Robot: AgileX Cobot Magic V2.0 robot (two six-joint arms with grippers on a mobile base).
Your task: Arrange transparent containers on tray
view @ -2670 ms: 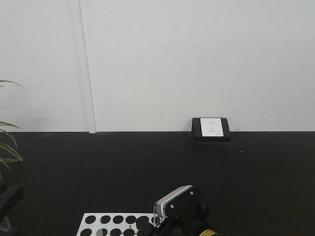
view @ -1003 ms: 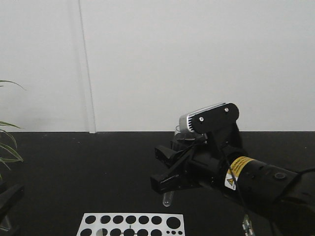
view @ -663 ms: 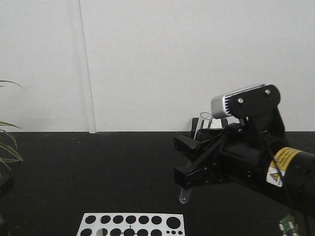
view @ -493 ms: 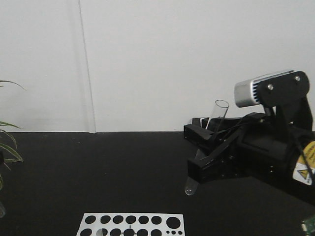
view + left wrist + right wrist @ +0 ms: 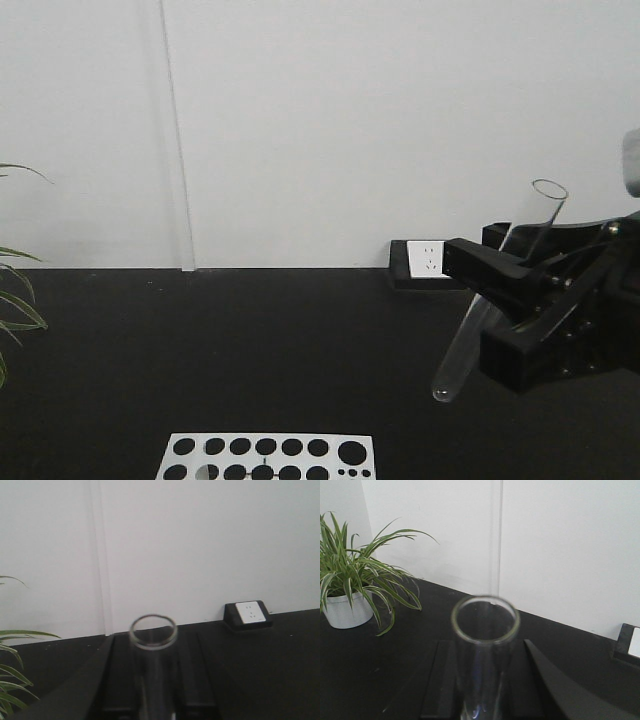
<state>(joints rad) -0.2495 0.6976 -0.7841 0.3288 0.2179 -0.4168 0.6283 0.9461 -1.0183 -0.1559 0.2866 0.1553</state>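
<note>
A clear glass test tube [image 5: 492, 295] hangs tilted above the black table, rim up and to the right, with my right gripper [image 5: 495, 312] shut on its middle. In the right wrist view this tube [image 5: 482, 680] stands between the black fingers [image 5: 440, 680], its open rim toward the camera. My left gripper [image 5: 152, 645] is shut on a narrower test tube [image 5: 152, 685], also seen rim-first. The left gripper is outside the front view. The tray is the white rack with round holes, partly in view.
A white rack with round holes [image 5: 265, 457] lies at the front edge of the front view. A black box with a white socket [image 5: 428, 262] sits against the back wall. A potted plant [image 5: 347, 607] stands at the left.
My right gripper rose from beside the rack with the test tube and carried it up and to the right. The dark left arm at the lower left edge has left the front view.
</note>
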